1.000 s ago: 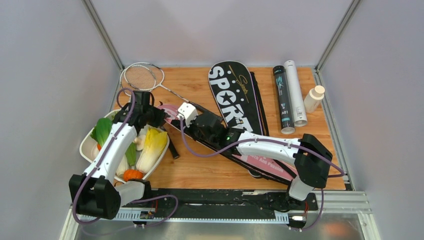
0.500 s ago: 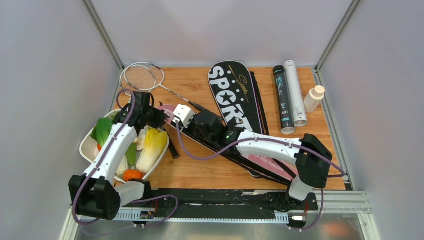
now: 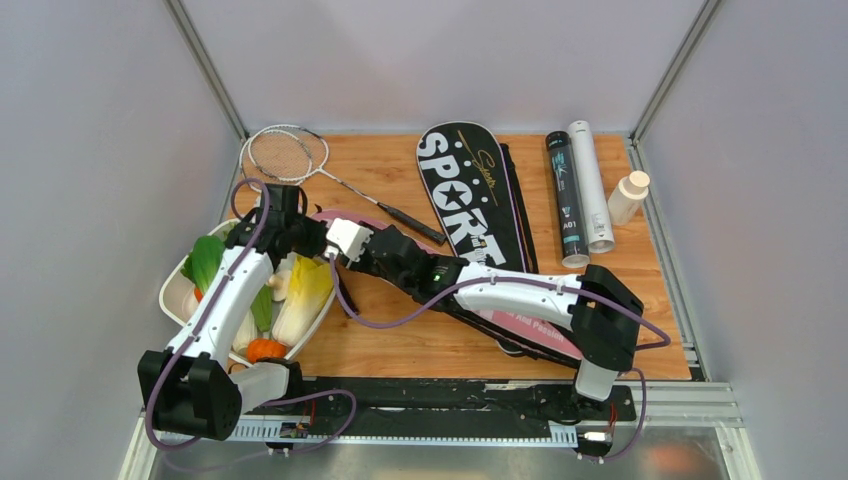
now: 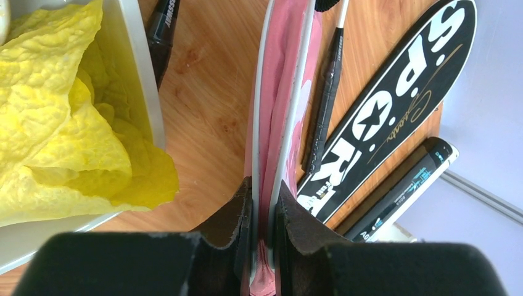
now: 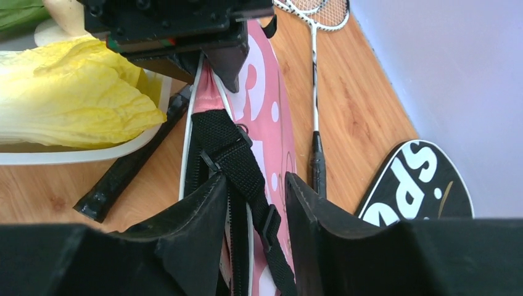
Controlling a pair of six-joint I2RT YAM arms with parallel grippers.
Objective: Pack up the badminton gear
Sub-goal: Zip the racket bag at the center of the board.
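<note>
- Grip first: the left hand [image 4: 264,206] was closed on the rim of the pink bag [image 4: 287,92]. Both fingers pressed its white-piped edge and held that end up on edge, just beside the tray [image 4: 145,92].
- The right hand [image 5: 256,200] stood partly open over the bag further along. Its fingers sat either side of the black strap [image 5: 231,148] and zip line, with gaps showing, so it gripped nothing.
- The pink bag ran diagonally across the table [image 3: 400,340], from the tray toward the right arm's base. The black bag [image 3: 465,185] lay flat behind it.
- The silver racket [image 3: 285,155] lay in the far left corner, outside both bags. The tubes [image 3: 580,195] lay side by side at the far right.
- A black handle [image 5: 129,176] lay between bag and tray. I could not tell whether it led into the bag.
- The step looked like opening the pink bag so the racket could go in.
- To do it well, the left hand should hold its pinch firm and level, so the rim gives the other hand something to pull against.
- The right hand should close on the zip pull or one lip, not the loose strap, which would likely only drag the whole bag.
- Any pull should run along the bag's length and away from the tray. A sideways tug could shove the tray or catch the cabbage [image 4: 61,123].
</note>
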